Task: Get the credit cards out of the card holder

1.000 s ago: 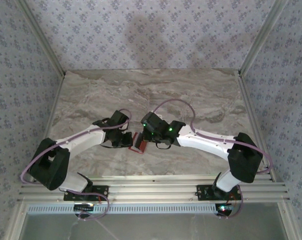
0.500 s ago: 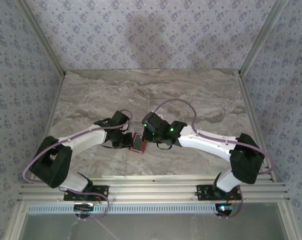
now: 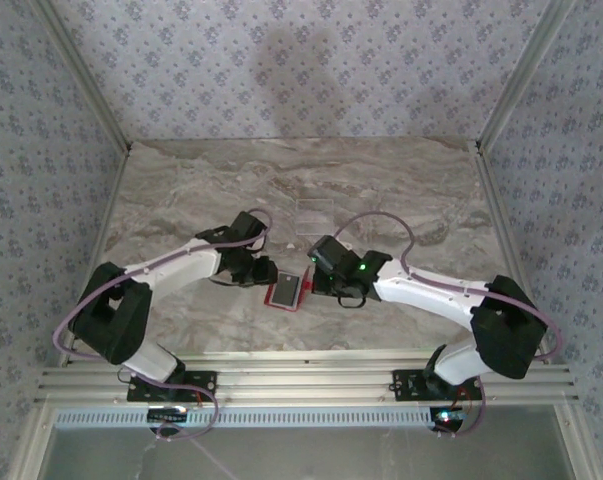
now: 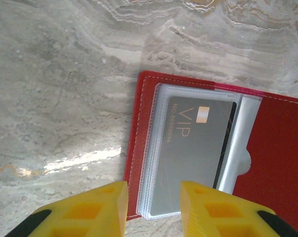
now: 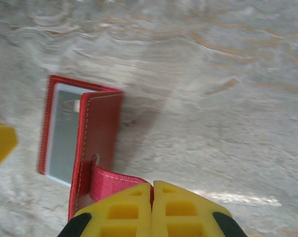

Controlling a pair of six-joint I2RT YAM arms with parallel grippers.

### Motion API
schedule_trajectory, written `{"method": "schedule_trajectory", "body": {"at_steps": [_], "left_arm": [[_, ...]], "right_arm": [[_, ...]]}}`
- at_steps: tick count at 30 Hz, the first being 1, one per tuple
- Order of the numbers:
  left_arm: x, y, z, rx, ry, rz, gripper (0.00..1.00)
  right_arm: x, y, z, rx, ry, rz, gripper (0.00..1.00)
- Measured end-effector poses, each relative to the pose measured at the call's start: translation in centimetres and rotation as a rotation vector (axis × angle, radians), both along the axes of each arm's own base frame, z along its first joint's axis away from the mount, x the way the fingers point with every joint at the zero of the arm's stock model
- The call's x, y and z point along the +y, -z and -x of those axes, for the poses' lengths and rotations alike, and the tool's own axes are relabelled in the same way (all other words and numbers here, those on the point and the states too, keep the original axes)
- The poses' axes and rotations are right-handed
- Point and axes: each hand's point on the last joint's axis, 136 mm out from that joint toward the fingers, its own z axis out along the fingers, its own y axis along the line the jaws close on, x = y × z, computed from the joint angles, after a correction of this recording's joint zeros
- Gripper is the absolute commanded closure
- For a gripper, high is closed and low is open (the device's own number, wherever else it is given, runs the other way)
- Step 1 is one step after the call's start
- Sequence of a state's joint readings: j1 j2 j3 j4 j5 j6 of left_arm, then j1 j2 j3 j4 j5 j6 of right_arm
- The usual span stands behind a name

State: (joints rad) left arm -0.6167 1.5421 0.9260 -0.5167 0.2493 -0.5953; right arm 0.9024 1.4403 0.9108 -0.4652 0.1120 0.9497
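Observation:
The red card holder (image 4: 279, 148) lies open on the marble table (image 3: 401, 190), between the two arms in the top view (image 3: 299, 296). A grey credit card (image 4: 193, 148) marked VIP sits in its clear sleeves. My left gripper (image 4: 153, 207) is open and hovers over the near edge of the sleeves, gripping nothing. My right gripper (image 5: 152, 190) is shut on the holder's red tab (image 5: 114, 183) and holds the red cover (image 5: 102, 128) up off the sleeves. From above, the left gripper (image 3: 261, 272) and right gripper (image 3: 316, 280) flank the holder.
A faint pale rectangle (image 3: 313, 212) lies flat on the marble behind the holder. Patterned walls close in the table on three sides. Bare marble stretches to the back and to both sides of the arms.
The holder has gone from partly open and pinched between both grippers to lying open. My left gripper has let go and opened. My right gripper has drawn the tab to the right.

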Motion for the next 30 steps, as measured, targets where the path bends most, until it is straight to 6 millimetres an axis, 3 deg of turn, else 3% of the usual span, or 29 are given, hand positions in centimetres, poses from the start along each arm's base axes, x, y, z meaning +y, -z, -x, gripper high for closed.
{"method": "schedule_trajectory", "body": {"at_steps": [15, 19, 21, 25, 30], "left_arm": [[-2.7, 3.0, 1.1, 0.076, 0.084, -0.058, 0.65], [-3.1, 3.0, 1.4, 0.073, 0.097, -0.056, 0.65], [-3.2, 2.9, 1.4, 0.072, 0.099, -0.055, 0.65], [-3.4, 2.7, 1.4, 0.068, 0.102, -0.053, 0.65], [-4.3, 1.8, 0.8, 0.05, 0.096, -0.032, 0.69]], "right_arm": [[-5.1, 2.7, -1.3, 0.046, 0.01, 0.08, 0.97], [-5.8, 3.8, -1.3, 0.067, -0.026, 0.128, 0.89], [-6.1, 4.1, -1.1, 0.083, -0.04, 0.155, 0.8], [-6.6, 3.2, -1.4, 0.081, -0.058, 0.21, 0.69], [-6.3, 1.0, -1.9, 0.05, -0.074, 0.252, 0.67]]}}
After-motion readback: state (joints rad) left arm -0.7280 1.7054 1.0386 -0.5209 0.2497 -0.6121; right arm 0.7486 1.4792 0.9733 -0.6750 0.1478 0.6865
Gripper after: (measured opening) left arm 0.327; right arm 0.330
